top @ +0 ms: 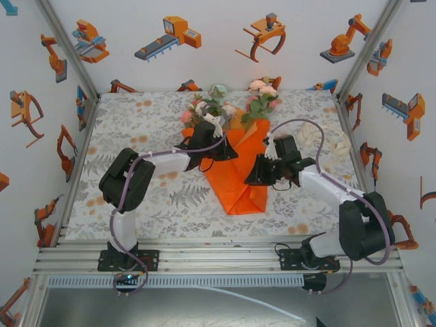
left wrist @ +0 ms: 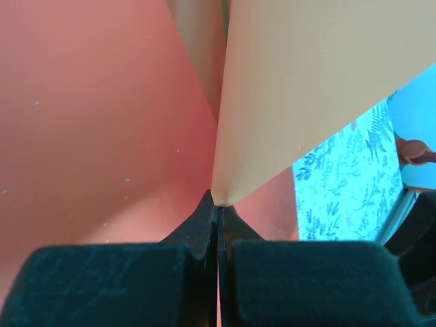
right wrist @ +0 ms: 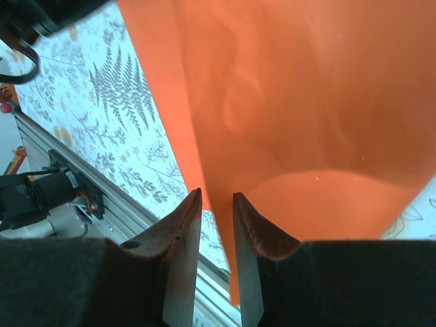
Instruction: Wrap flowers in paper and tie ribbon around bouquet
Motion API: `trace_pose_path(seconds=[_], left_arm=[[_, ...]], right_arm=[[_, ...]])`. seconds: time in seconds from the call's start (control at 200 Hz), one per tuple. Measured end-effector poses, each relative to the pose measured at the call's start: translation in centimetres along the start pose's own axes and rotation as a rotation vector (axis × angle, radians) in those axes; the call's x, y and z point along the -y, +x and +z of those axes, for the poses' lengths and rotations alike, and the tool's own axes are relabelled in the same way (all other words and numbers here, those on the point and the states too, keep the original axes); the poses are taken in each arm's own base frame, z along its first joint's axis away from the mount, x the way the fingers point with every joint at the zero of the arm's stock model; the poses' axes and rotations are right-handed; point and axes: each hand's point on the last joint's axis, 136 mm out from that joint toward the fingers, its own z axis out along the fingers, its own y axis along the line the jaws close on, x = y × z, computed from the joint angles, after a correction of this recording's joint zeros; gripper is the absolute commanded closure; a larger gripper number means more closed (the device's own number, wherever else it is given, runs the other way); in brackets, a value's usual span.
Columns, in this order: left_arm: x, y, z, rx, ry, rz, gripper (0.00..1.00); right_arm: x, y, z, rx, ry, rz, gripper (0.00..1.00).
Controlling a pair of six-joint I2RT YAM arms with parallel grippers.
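Right tool [right wrist: 216, 196] sits nearest, at the right edge of the paper [top: 235, 189]. Its jaws stand a narrow gap apart, and the sheet's edge runs through the gap unclamped. Just farther and to the left, the left tool [left wrist: 218, 204] is shut tight, pinching a raised fold of paper at its tip. The orange sheet lies in the middle of the counter [top: 136, 129], its point toward the near side, widening toward the flowers [top: 203, 109]. Their blooms fan out at the far end in two clumps, left and right. The ribbon [top: 337, 144] appears to lie loose at the far right, apart from both tools.

Judging by this, wrapping is under way and tying is not yet begun. Next, the left tool likely has to carry its fold leftward over the stems. The right tool would need a firm hold on the opposite edge, so the cone closes snugly without tearing.

No brand, label or readable writing shows; the walls [top: 225, 68] bear only printed robot-arm drawings.
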Motion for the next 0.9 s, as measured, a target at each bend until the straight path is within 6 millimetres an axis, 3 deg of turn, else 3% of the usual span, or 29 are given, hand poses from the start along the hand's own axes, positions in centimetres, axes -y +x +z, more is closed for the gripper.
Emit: trace_pose_path(seconds=[0.18, 0.33, 0.451, 0.586, 0.781, 0.901], left_arm=[[-2.2, 0.6, -0.4, 0.022, -0.048, -0.048, 1.00], [-4.1, 0.4, -0.8, 0.046, -0.068, -0.110, 1.00], [-4.1, -0.3, -1.0, 0.069, -0.058, -0.126, 1.00], [-4.2, -0.1, -1.0, 0.075, -0.052, -0.136, 1.00], [-4.7, 0.6, -1.1, 0.063, -0.063, -0.156, 1.00], [-4.6, 0.7, -1.1, 0.060, -0.057, -0.169, 1.00]], right_arm=[[1.8, 3.0, 0.8, -0.047, 0.013, 0.047, 0.76], [1.6, 5.1, 1.0, -0.072, -0.015, 0.052, 0.81], [1.3, 7.0, 1.8, -0.108, -0.032, 0.037, 0.81], [2.3, 9.2, 2.7, -0.166, -0.007, 0.052, 0.80], [2.1, 9.1, 2.6, -0.157, -0.010, 0.053, 0.80], [0.5, 7.4, 1.7, -0.105, -0.039, 0.027, 0.77]])
